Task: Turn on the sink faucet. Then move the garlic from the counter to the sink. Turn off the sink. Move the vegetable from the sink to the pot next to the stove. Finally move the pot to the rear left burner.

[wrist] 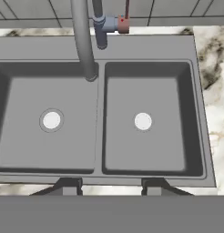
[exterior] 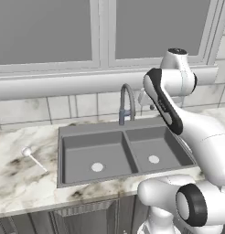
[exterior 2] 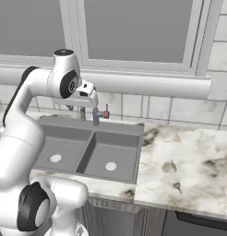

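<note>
Below, smooth grey 2-basin sink (wrist: 100, 150) under curved metal faucet (wrist: 83, 41).

Marble counter (exterior: 23, 178) w/ grey double sink (exterior: 68, 135) set in; garlic (exterior: 26, 151) on counter right of sink.

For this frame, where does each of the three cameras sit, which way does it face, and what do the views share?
Left base view: behind the arm's left, facing forward and down at the grey double-basin sink and curved grey faucet; white arm rises lower right.
Right base view: behind the arm's right, same sink; arm rises lower left, gripper near the faucet.
Hand view: on the hand, looking down into the sink; dark fingertips at bottom.
All three share sink and faucet.
</note>
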Controlling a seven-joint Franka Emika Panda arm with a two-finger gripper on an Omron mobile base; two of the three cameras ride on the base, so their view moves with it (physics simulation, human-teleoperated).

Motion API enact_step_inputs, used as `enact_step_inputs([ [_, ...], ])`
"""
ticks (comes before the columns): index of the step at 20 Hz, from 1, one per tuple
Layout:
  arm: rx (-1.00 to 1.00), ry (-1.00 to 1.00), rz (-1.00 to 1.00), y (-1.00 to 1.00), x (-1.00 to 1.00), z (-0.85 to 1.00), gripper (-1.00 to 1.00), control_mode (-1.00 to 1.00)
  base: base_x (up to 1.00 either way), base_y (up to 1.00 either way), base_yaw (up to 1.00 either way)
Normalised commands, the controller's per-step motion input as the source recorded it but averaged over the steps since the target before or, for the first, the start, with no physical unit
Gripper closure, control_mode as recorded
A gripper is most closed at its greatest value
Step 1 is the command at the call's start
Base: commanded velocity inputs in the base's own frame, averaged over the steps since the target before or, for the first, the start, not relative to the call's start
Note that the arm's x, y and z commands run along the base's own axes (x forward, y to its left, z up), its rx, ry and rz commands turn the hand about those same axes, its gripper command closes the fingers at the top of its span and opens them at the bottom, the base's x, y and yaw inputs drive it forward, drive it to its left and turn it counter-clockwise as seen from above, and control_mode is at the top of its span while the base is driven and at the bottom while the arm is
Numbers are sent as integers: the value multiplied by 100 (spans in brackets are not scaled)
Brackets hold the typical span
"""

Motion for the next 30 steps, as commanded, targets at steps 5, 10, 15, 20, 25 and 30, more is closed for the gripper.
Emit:
enact_step_inputs([
  [5,0,-3,0,-5,0,-8,-100,100,0,-16,0],
  [10,0,0,0,0,0,0,-100,100,0,-59,0],
  [15,0,0,0,0,0,0,-100,100,12,-62,0],
  [20,0,0,0,0,0,0,-100,100,47,-15,-1],
  [25,0,0,0,0,0,0,-100,100,52,1,-1],
  [30,1,-2,5,-1,3,-11,-100,-100,15,1,0],
])
